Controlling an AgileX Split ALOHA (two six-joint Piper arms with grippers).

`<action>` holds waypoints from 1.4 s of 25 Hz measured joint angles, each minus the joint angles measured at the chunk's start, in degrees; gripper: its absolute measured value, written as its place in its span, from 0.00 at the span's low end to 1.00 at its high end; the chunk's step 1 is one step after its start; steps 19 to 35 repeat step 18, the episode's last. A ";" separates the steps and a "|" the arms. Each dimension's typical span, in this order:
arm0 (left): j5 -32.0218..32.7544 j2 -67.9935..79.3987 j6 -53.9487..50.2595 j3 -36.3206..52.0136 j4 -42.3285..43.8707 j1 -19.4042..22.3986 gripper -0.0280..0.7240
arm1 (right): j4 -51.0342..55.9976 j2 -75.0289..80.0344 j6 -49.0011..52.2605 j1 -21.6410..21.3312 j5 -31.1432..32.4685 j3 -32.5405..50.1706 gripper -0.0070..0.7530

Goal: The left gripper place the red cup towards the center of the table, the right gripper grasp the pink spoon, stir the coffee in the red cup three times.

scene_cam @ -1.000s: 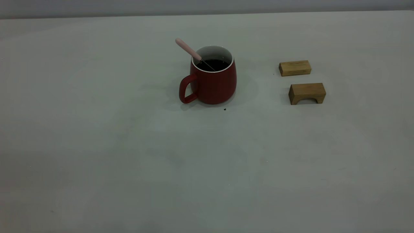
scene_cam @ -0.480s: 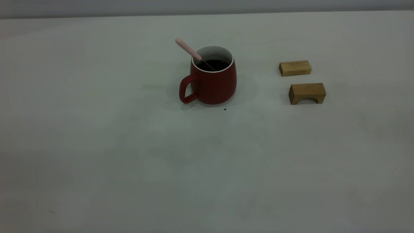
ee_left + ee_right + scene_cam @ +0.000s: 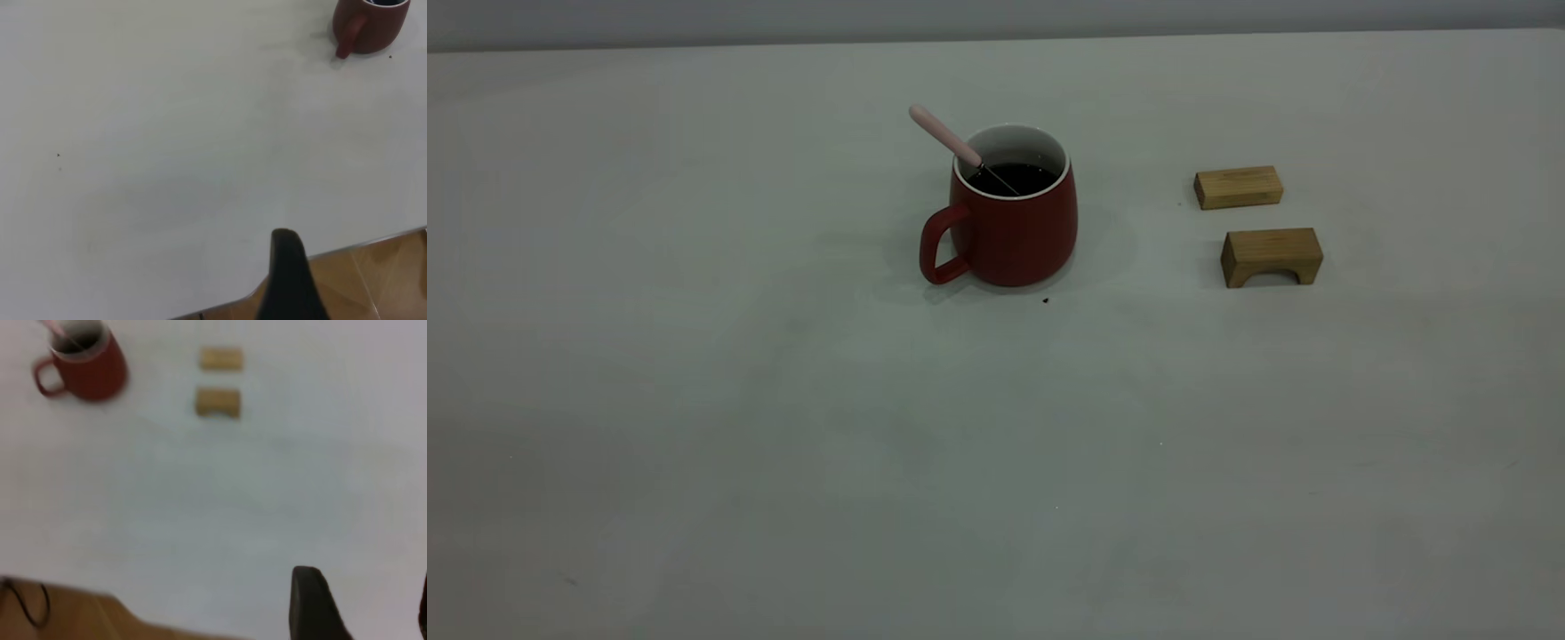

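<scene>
The red cup (image 3: 1014,231) stands upright near the middle of the table (image 3: 783,427), its handle turned to the front left. Dark coffee (image 3: 1021,178) fills it. The pink spoon (image 3: 943,135) leans in the cup, with its bowl in the coffee and its pink handle sticking out over the rim to the back left. Neither arm shows in the exterior view. In the left wrist view the left gripper (image 3: 288,267) hangs over the table's edge, far from the cup (image 3: 370,30). The right gripper (image 3: 365,600) is open and empty, also far from the cup (image 3: 90,367).
Two tan wooden blocks lie right of the cup: a flat one (image 3: 1238,187) and an arched one (image 3: 1272,256) in front of it. A tiny dark speck (image 3: 1045,300) sits by the cup's base. The table's edge (image 3: 360,245) runs close to the left gripper.
</scene>
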 joint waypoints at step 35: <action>0.00 0.00 0.00 0.00 0.00 0.00 0.82 | 0.45 -0.12 -0.11 0.06 -2.94 1.75 0.56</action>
